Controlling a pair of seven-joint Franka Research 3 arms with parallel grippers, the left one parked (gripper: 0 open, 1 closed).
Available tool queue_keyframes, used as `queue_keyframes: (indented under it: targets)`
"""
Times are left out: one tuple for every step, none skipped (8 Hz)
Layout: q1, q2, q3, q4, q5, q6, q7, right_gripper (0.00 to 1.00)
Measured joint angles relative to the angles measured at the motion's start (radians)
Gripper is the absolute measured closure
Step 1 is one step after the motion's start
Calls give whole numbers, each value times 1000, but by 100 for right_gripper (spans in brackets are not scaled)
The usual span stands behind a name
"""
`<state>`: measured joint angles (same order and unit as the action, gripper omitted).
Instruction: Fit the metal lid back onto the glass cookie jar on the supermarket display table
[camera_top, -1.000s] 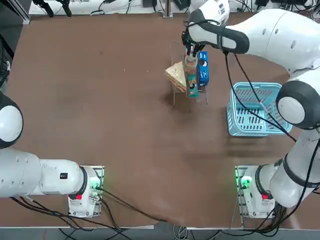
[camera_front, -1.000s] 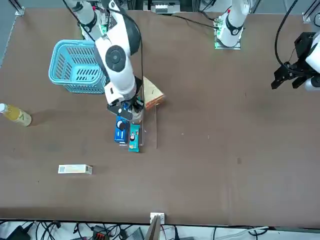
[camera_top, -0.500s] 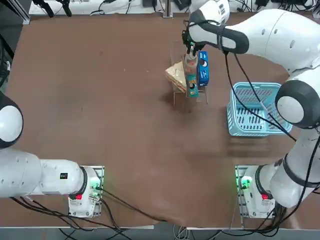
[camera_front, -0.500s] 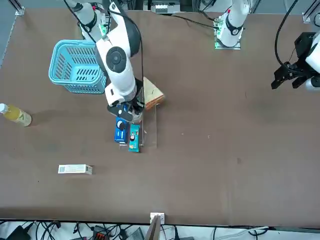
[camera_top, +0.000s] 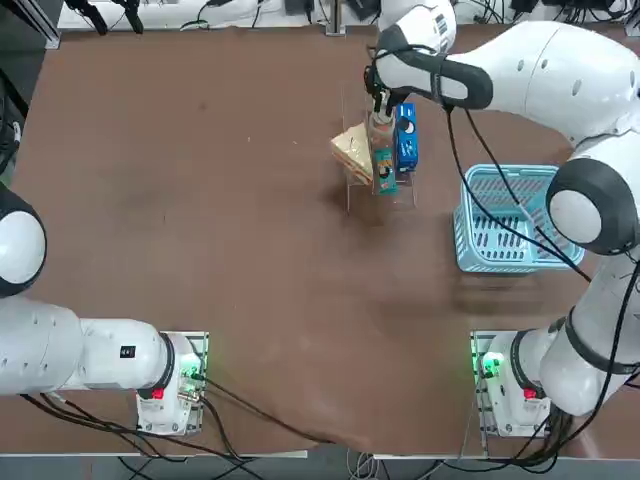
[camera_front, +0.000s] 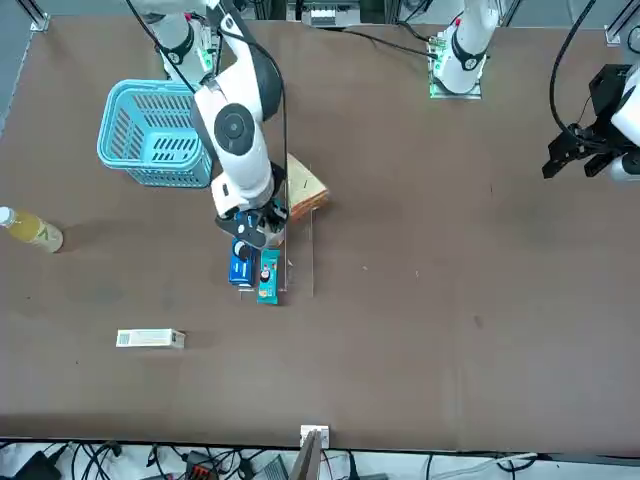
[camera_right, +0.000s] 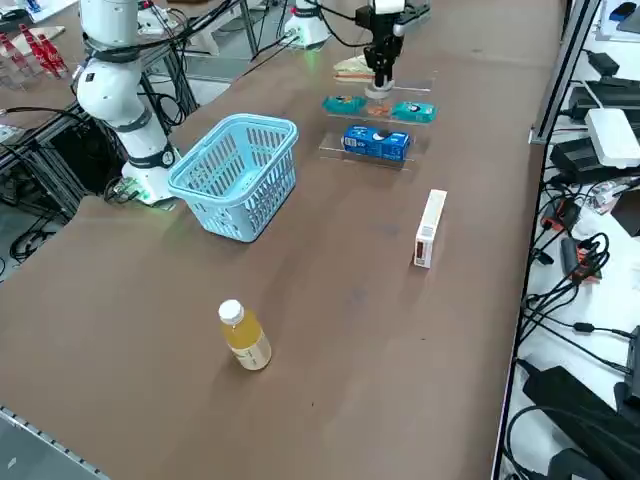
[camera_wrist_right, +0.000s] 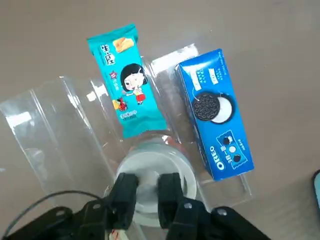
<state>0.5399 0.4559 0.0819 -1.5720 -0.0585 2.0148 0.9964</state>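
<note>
**Metal lid seated at the jar mouth, narrow gripper above it**

The metal lid (camera_wrist_right: 150, 172) is seen in the wrist view as a pale round disc lying flat across the mouth of the glass cookie jar (camera_wrist_right: 171, 142); a little tan-orange content shows just past its rim. The right gripper (camera_wrist_right: 147, 192) is held directly over this disc. Its fingers (camera_wrist_right: 124, 190) are set narrow, with a small gap between them, and only the pale top of the lid shows in that gap. Whether the fingertips touch the lid, or have it pinched between them, cannot be told.

In the top view the jar (camera_top: 380, 126) is found toward the far side of the supermarket display table (camera_top: 200, 200), right of its middle, with the gripper (camera_top: 381, 100) pointing down at it. The jar stands in a clear plastic rack (camera_wrist_right: 50, 130). A teal snack packet (camera_wrist_right: 125, 80) lies in the same rack in line with the jar, and a blue biscuit box (camera_wrist_right: 216, 114) lies just beside both. A wrapped sandwich wedge (camera_top: 352, 152) is propped on the other side of the jar.

A blue basket (camera_top: 505, 220) is placed nearer the right arm's base, apart from the rack. In the side view a small bottle of yellow drink (camera_right: 245, 338) and a slim white box (camera_right: 431, 228) are seen well apart from the rack.
</note>
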Motion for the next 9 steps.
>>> queue_keyframes:
  targets:
    - [1, 0, 0, -1, 0, 0, 0, 74]
    - [1, 0, 0, -1, 0, 0, 0, 74]
    - [2, 0, 0, -1, 0, 0, 0, 74]
    - [3, 0, 1, -2, 0, -1, 0, 74]
    - [4, 0, 1, -3, 0, -1, 1, 74]
    - [5, 0, 1, -4, 0, -1, 2, 74]
    - [5, 0, 1, -4, 0, -1, 3, 74]
    - [5, 0, 1, -4, 0, -1, 3, 74]
    - [6, 0, 1, -5, 0, -1, 4, 74]
